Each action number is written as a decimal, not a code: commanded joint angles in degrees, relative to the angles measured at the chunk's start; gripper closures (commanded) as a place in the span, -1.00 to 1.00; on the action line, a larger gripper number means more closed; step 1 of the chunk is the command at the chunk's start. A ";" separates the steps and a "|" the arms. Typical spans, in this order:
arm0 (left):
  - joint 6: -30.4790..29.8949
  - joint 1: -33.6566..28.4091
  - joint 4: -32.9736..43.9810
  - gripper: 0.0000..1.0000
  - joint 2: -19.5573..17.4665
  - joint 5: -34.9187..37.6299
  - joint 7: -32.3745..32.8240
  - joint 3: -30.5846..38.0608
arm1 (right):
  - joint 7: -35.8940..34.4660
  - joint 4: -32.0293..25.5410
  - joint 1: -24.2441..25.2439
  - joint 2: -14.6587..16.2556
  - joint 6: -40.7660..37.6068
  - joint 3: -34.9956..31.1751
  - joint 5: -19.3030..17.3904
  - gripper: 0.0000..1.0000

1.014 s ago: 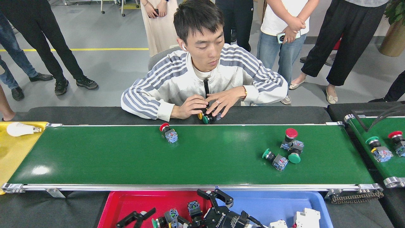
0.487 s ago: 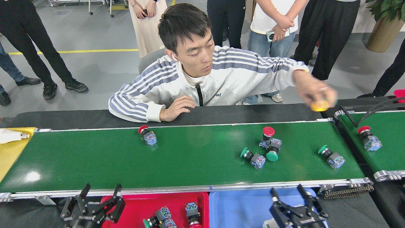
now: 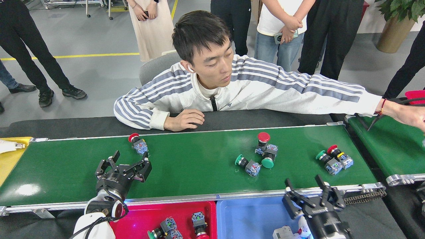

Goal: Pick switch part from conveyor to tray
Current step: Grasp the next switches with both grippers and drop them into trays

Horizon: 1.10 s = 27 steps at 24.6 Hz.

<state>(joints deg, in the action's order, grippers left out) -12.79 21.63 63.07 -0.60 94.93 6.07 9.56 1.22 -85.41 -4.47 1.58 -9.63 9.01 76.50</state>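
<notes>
The right claw hovers spread over the blue tray's far rim, empty. The red tray holds several switch parts. The left claw, fingers spread and empty, hangs above the conveyor, just short of a red-capped switch part. More switch parts lie farther right on the belt.

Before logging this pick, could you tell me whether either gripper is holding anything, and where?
Nothing is held: the left gripper and right gripper both have open, empty jaws.
</notes>
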 commanded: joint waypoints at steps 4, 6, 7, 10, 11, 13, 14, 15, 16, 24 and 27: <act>3.03 6.23 -7.26 -1.00 -0.54 0.17 -0.36 -0.15 | 1.94 7.89 -7.75 -1.85 4.45 8.13 1.28 -0.98; 4.70 8.78 -11.57 -1.00 -0.89 0.17 -0.71 -0.24 | 2.12 10.70 -10.03 -2.11 5.94 10.77 1.37 -0.98; 5.76 10.18 -14.12 -1.00 -1.33 0.17 -0.89 -0.42 | 2.65 12.19 -11.18 -2.55 6.21 11.91 1.37 -0.98; 7.96 13.70 -20.36 -1.00 -1.95 0.17 -1.06 -0.77 | 4.32 16.41 -14.34 -5.54 6.12 13.85 1.37 -0.98; 8.92 14.75 -22.64 -0.99 -2.12 0.17 -1.76 -0.68 | 4.84 18.79 -16.01 -6.77 6.21 14.55 1.37 -0.98; 11.47 16.34 -26.42 -0.97 -2.56 0.26 -4.75 -0.77 | 5.11 23.88 -19.70 -9.49 6.38 15.78 1.28 -0.97; 13.05 17.13 -28.44 -0.92 -3.18 0.26 -6.16 -0.77 | 5.11 26.96 -21.90 -10.81 6.29 16.13 1.37 -0.90; 14.28 17.92 -30.73 -0.84 -3.79 0.26 -7.30 -0.77 | 5.11 29.77 -23.83 -11.08 6.21 16.83 1.28 -0.67; 15.42 19.15 -33.19 -0.75 -4.41 0.26 -8.36 -0.77 | 5.11 32.14 -25.68 -10.99 5.94 18.85 0.93 -0.28; 15.87 20.12 -37.23 0.57 -5.99 -1.33 -9.76 -0.42 | 5.81 32.67 -27.08 -10.99 4.27 23.16 0.23 0.92; 14.64 18.89 -37.23 0.76 -6.08 -2.82 -11.43 -0.77 | 5.55 31.27 -26.64 -10.90 3.92 23.07 0.23 0.95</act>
<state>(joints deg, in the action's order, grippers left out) 3.20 40.29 25.63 -6.32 92.50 -4.59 9.04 6.82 -52.81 -30.21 -9.17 -5.21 32.35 76.86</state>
